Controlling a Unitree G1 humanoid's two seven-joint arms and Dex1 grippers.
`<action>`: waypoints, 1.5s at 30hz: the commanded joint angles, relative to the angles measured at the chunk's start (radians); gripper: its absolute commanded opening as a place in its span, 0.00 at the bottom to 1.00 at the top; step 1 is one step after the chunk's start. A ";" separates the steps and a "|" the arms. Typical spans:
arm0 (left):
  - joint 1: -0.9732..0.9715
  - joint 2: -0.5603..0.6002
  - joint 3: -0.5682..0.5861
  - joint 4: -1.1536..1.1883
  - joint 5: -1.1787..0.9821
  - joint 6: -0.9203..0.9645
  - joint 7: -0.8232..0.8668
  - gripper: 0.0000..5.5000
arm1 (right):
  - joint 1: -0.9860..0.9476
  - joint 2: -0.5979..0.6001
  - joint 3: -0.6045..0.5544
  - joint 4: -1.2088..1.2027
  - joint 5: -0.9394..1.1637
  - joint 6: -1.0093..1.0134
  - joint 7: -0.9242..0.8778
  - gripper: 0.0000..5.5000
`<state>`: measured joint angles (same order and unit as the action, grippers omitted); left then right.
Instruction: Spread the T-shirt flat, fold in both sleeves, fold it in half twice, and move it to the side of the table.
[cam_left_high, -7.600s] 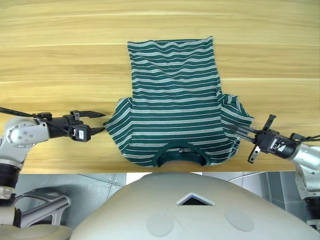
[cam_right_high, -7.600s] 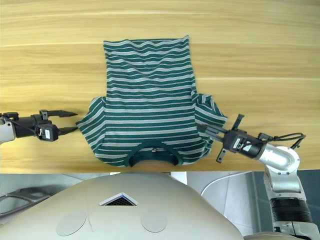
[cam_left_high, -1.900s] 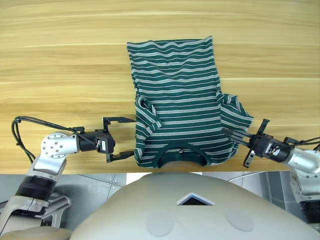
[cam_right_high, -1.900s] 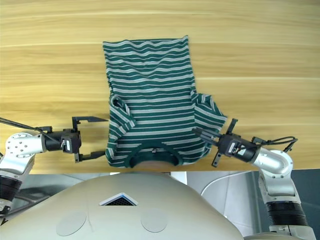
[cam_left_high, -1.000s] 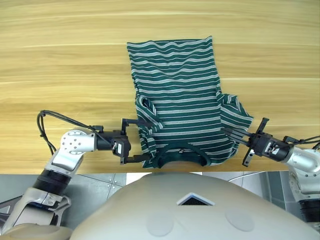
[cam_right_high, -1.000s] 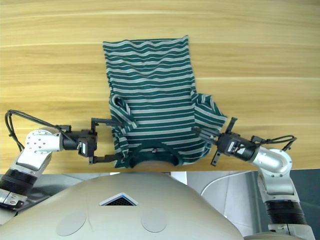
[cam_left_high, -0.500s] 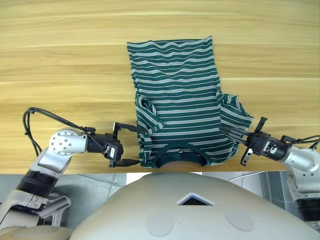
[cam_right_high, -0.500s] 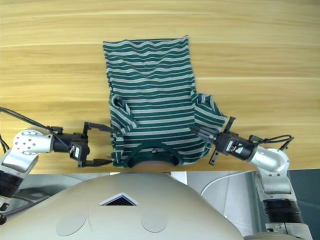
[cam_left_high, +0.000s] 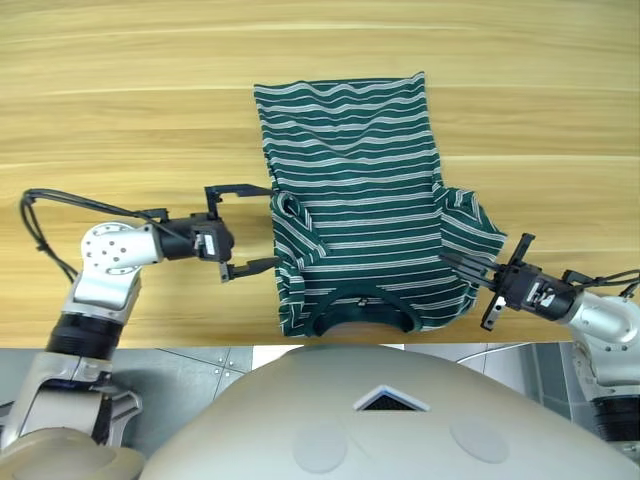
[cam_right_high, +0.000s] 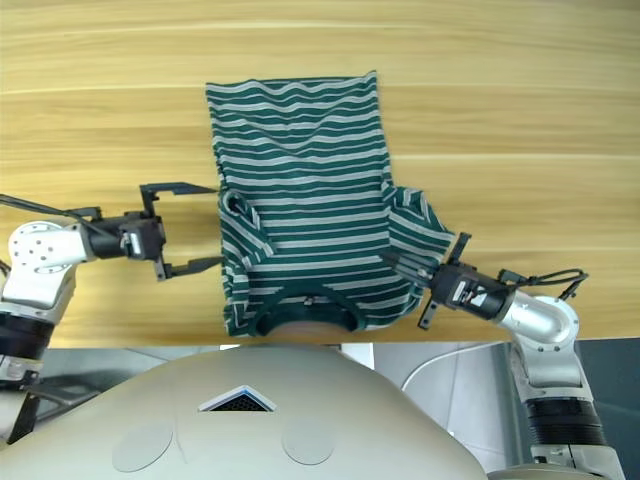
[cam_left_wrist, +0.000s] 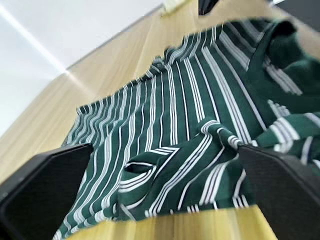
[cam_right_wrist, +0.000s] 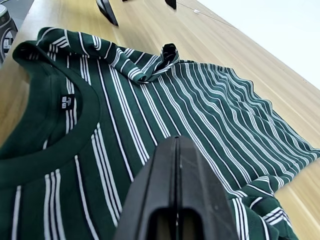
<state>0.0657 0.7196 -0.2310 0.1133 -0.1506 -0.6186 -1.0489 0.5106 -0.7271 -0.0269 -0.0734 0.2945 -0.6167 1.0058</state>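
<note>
Wooden desk (cam_left_high: 120, 90) beneath the T-shirt (cam_left_high: 350, 200), grey floor (cam_left_high: 180, 370) past its collar end. Left hand (cam_left_high: 270, 225) spread just beside the T-shirt; right hand (cam_left_high: 447, 260) pressed together at its sleeve edge.

- The T-shirt (cam_left_high: 360, 170) lies on the table (cam_left_high: 120, 100), collar at the near edge, hem toward the far side.
- Its left sleeve lies on the body; the right sleeve juts out.
- My left gripper (cam_left_high: 272, 225) sits just left of the shirt.
- My right gripper (cam_left_high: 448, 260) is at the right sleeve.

Bright, even light; v. soft shadows
</note>
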 joint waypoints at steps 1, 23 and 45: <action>-0.044 -0.048 -0.021 0.024 0.059 0.018 0.043 0.98 | -0.007 -0.008 0.000 -0.007 0.004 0.010 0.005 0.00; -0.022 -0.099 -0.063 0.043 0.051 0.014 0.050 0.98 | -0.004 -0.005 0.001 -0.009 -0.005 0.007 0.000 0.00; 0.054 -0.277 -0.161 -0.066 -0.064 0.076 0.058 0.98 | -0.013 0.002 0.006 0.005 -0.009 0.001 -0.002 0.00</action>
<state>0.1234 0.4290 -0.4171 0.0763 -0.1866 -0.5585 -0.9929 0.5055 -0.7260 -0.0259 -0.0720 0.2929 -0.6148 1.0050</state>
